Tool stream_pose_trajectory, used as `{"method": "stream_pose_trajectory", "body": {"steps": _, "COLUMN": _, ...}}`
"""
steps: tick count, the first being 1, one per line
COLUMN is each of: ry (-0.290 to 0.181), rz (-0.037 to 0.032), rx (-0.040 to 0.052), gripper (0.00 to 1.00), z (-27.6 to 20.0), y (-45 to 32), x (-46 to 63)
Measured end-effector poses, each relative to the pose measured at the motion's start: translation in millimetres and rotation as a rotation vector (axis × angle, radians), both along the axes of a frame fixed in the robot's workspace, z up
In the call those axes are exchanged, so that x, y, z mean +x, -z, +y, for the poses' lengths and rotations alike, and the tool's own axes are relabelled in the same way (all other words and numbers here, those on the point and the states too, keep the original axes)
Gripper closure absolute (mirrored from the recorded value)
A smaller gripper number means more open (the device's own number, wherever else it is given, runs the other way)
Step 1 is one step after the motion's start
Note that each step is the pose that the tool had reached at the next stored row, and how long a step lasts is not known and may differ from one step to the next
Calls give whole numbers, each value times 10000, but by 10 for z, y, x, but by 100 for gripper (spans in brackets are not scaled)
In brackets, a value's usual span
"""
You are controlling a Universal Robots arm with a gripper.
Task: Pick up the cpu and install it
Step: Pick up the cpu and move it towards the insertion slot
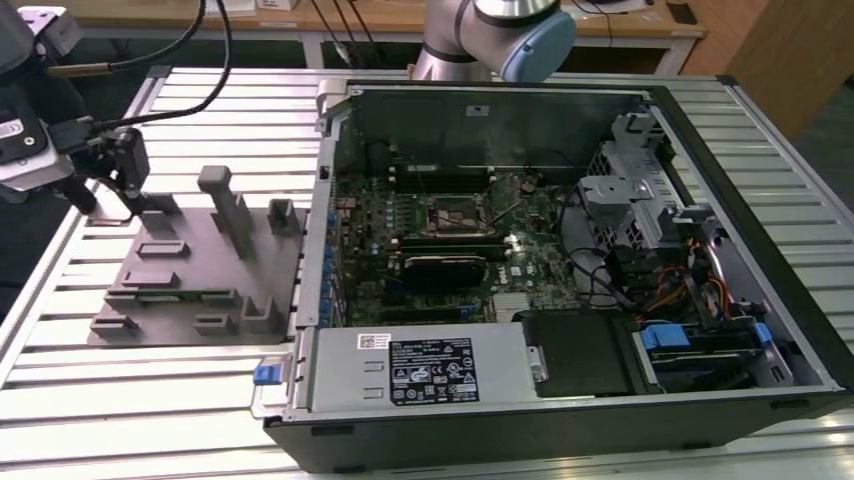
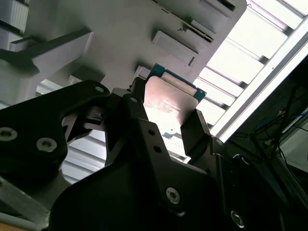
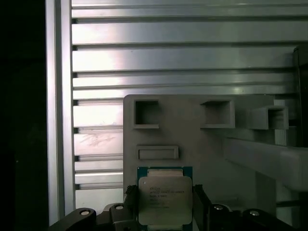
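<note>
The cpu (image 3: 165, 197) is a small square chip with a silvery top on a green edge. It sits between the two black fingers of my gripper (image 3: 165, 208), which touch its opposite sides, at a corner of the grey fixture (image 3: 183, 130). In the second wrist view the cpu (image 2: 171, 102) gleams between the same fingers of the gripper (image 2: 168, 118). In the exterior view my gripper (image 1: 110, 205) hangs over the far corner of the fixture (image 1: 187, 270) at the exterior view's left, away from the dark socket (image 1: 451, 212) on the motherboard.
An open computer case (image 1: 481, 115) lies on the slatted metal table (image 1: 120, 400), to the exterior view's right of the fixture. A power supply with a printed label (image 1: 431, 370) sits at its front. Upright posts (image 1: 220, 205) rise from the fixture. The arm's base (image 1: 501, 35) stands behind the case.
</note>
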State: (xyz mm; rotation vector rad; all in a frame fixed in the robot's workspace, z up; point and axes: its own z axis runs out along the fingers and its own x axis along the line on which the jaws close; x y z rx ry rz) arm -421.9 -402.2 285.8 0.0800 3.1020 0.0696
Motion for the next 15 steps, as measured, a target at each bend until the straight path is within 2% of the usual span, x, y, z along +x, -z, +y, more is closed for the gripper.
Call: {"method": "stream_pose_trajectory", "body": {"steps": 15, "ry": 0, "rz": -20, "rx": 0, "gripper": 46, "z": 1, "y": -487, "x": 0}}
